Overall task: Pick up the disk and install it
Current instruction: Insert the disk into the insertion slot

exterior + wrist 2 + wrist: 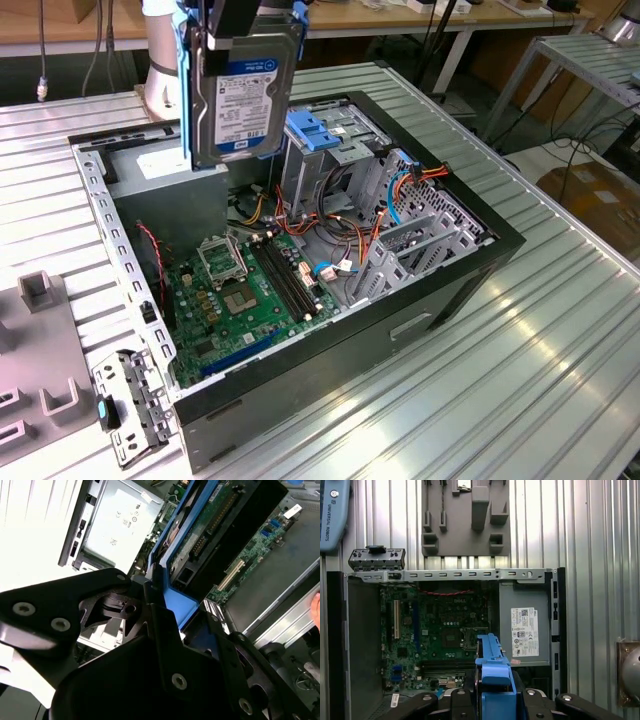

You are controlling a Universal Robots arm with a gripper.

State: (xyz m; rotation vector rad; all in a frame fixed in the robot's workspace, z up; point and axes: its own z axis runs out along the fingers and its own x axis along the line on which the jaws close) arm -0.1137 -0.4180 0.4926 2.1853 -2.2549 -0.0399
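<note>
Gripper [238, 18], black w/ bolted linkage arms, was clamped on the flat rectangular dark-metal disk [240, 95], its jaws closed vs. the blue plastic frame along the disk's edges. In the exterior view the disk hung upright, white-and-blue label facing the camera, in the air over the back part of the open black computer case [400, 330], just above the grey metal power-supply box [165, 165]. Whether its lower edge touched anything, couldn't tell.

In the second wrist view the gripper [160, 630] held the disk [210, 525] w/ its green circuit-board underside showing and the blue frame pinched between the black fingers [152, 605]. In the first wrist view the disk [492, 675] appeared edge-on as a blue strip, w/ the green motherboard [440, 630] and the power-supply box [525, 630] w/ its white sticker below it.

Case lay on its side on the ribbed aluminium bench [540, 380], side panel off. Inside, per the exterior view: motherboard [240, 290], orange and blue cables [410, 180], and a grey metal drive cage topped by a ridged blue plastic latch [315, 125], near the disk on the exterior view's right.

Beside the case, on the exterior view's left, sat a grey moulded plastic fixture [40, 340] and a small metal bracket w/ a blue clip [125, 405].
</note>
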